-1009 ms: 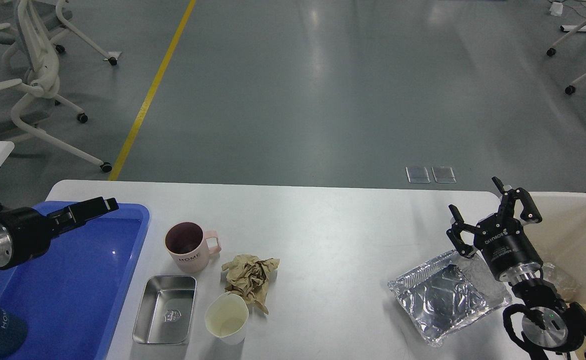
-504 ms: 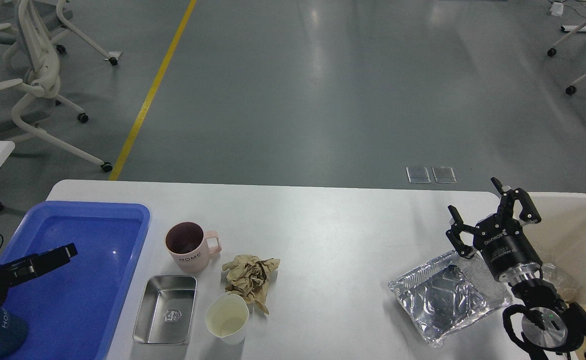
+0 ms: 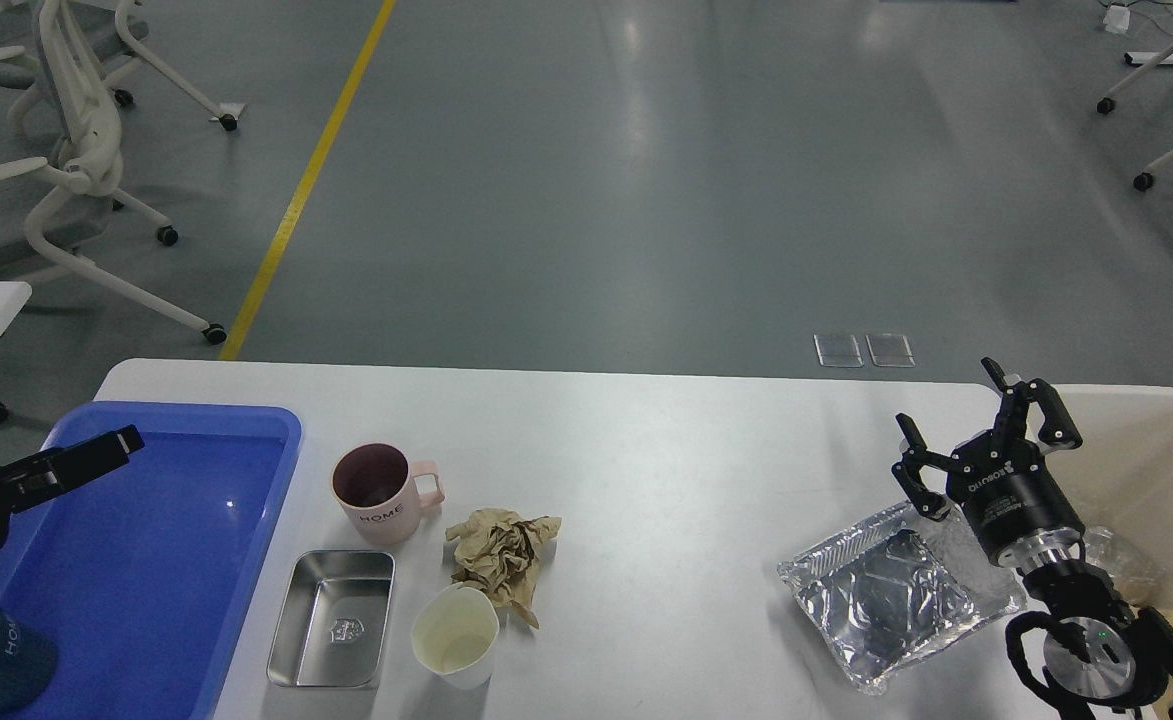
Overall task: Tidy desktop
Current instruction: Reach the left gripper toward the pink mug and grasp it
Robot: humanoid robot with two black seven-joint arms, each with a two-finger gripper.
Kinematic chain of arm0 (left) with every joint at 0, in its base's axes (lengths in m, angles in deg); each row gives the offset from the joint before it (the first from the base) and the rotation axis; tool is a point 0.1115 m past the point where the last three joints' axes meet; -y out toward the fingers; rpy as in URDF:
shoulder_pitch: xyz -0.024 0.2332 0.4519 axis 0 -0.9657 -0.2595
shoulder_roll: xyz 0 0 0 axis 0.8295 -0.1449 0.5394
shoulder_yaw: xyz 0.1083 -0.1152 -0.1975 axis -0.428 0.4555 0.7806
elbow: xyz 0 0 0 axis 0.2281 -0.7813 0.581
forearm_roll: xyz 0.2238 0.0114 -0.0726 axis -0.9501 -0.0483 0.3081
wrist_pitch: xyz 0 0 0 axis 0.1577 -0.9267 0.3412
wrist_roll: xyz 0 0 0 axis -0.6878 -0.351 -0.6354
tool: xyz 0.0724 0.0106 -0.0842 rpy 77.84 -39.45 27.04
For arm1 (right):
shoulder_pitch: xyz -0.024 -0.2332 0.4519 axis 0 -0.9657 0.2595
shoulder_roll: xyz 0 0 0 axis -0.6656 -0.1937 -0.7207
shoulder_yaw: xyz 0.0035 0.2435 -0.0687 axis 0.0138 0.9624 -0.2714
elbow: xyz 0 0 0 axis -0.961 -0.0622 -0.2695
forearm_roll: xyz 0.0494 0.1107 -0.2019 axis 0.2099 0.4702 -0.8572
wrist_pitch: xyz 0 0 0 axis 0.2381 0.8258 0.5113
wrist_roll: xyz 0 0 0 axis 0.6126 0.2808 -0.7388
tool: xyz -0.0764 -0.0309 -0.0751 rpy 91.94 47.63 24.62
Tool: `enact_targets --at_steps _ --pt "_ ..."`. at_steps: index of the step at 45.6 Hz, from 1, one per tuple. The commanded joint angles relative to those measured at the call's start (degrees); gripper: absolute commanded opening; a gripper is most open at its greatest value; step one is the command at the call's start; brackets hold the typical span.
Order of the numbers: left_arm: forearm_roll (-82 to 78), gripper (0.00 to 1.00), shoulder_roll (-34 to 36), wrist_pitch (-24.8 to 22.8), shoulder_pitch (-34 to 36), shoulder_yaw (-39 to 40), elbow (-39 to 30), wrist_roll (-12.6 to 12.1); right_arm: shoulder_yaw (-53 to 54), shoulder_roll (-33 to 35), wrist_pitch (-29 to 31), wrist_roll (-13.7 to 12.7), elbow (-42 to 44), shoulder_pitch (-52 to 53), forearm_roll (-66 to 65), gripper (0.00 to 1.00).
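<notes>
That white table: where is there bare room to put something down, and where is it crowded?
The desktop is bare in a wide patch between the crumpled brown paper and the foil tray, and along its far edge. It is crowded near the blue tray: pink mug, steel dish and paper cup cluster there.

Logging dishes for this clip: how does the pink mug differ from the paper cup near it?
The pink mug has a handle, HOME lettering and a dark inside; the paper cup is plain, handleless and pale inside. The mug stands farther back, the cup nearer the front edge. Both stand upright and look empty.
</notes>
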Motion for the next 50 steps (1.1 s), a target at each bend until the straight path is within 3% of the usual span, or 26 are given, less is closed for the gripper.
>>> enact_targets --at_steps 1,12,18,33,50 --pt "-0.8 0.97 -6.1 -8.9 7.7 -0.9 5.6 -0.8 0.0 0.0 0.0 0.0 0.0 -0.1 0.0 1.00" --pt "-2.0 0.97 -14.7 -9.5 18.6 -12.8 10.8 -1.2 0.0 -0.1 0.0 0.0 0.0 -0.5 0.0 1.00" --pt "-2.3 0.96 -19.0 -9.3 23.1 -19.3 14.7 -2.6 0.1 0.0 0.0 0.0 0.0 -1.2 0.0 1.00" --pt "-3.3 0.88 -27.5 -9.2 24.9 -21.3 23.6 -2.9 0.4 0.4 0.5 0.5 0.0 -2.3 0.0 1.00" --pt "-3.3 0.57 -33.0 -9.4 25.2 -24.3 28.3 -1.8 0.4 0.4 0.5 0.5 0.1 -2.2 0.0 1.00"
